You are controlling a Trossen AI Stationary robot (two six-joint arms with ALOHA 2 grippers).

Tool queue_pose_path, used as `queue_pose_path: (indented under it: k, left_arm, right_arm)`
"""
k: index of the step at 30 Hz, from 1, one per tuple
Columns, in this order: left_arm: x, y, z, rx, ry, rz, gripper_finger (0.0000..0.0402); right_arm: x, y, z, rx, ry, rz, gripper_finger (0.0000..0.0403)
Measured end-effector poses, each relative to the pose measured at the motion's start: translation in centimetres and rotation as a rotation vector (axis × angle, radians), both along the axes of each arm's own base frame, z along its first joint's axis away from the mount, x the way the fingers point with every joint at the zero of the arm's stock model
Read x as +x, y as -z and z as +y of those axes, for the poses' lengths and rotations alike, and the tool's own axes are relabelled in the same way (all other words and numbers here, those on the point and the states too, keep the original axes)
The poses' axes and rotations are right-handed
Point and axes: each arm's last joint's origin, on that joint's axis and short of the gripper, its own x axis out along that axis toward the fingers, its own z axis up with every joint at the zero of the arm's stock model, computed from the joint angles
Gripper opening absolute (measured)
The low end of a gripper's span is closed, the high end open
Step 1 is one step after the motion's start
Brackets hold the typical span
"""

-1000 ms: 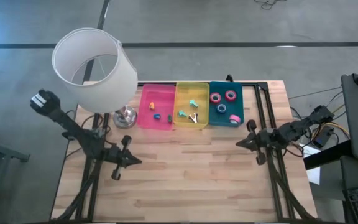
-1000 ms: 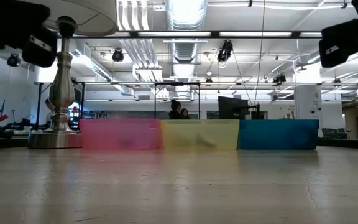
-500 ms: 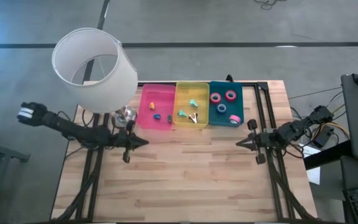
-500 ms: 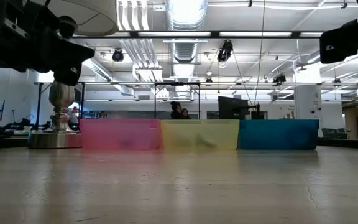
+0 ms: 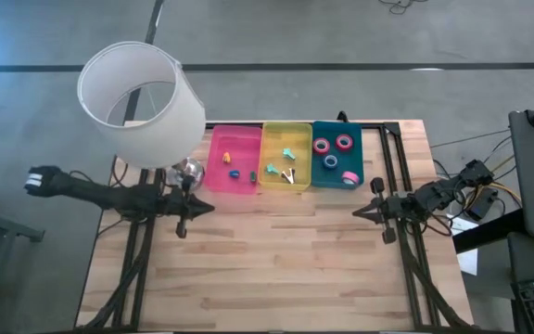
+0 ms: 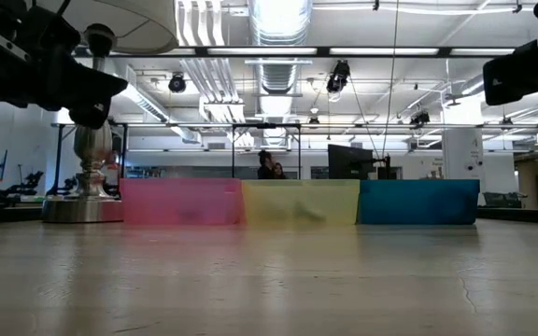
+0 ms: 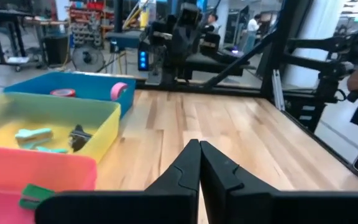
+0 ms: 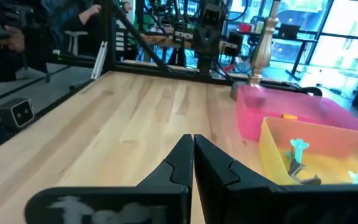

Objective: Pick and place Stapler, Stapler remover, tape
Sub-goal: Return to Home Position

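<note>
Four tape rolls [image 5: 322, 146]: in the blue bin [image 5: 361, 153], upper right of centre.
Left jaws: pressed together, empty, left of centre.
Right jaws: pressed together, empty, at right.
Homing: we should draw the left arm [image 5: 109, 193] back clear of the lamp [image 5: 146, 111].

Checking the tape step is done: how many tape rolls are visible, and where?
4, all in the blue bin: red roll and second red roll at its table-edge end, dark blue roll mid-bin, pink roll at its other end. None looks hidden.
</note>
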Motion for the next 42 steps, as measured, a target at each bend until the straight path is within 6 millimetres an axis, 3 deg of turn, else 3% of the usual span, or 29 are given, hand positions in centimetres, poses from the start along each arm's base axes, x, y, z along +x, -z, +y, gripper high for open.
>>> queue_pose_path:
  k: [13, 19, 25, 34, 42]
  left_arm:
    - [-2.5, 0.2, 0.4, 0.016, -0.007, 0.004, 0.0009]
    - [-2.8, -0.1, 0.5, 0.105, -0.016, -0.038, 0.0003]
    - [-2.6, 0.1, 0.5, 0.071, -0.024, -0.010, 0.0015]
    - [-2.4, 0.3, 0.5, 0.072, -0.025, 0.018, 0.0016]
    - [-2.4, 0.3, 0.5, 0.071, -0.032, 0.013, 0.0020]
  right_arm:
    - [0.1, 0.7, 0.1, 0.031, 0.006, 0.024, 0.0008]
    - [0.1, 0.7, 0.1, 0.058, 0.008, 0.026, 0.0008]
    - [0.2, 0.6, 0.1, 0.057, 0.001, 0.019, 0.0008]
    - [0.5, 0.8, 1.0, -0.015, -0.251, -0.107, 0.0008]
    - [0.5, 0.9, 1.1, -0.021, -0.268, -0.111, 0.0008]
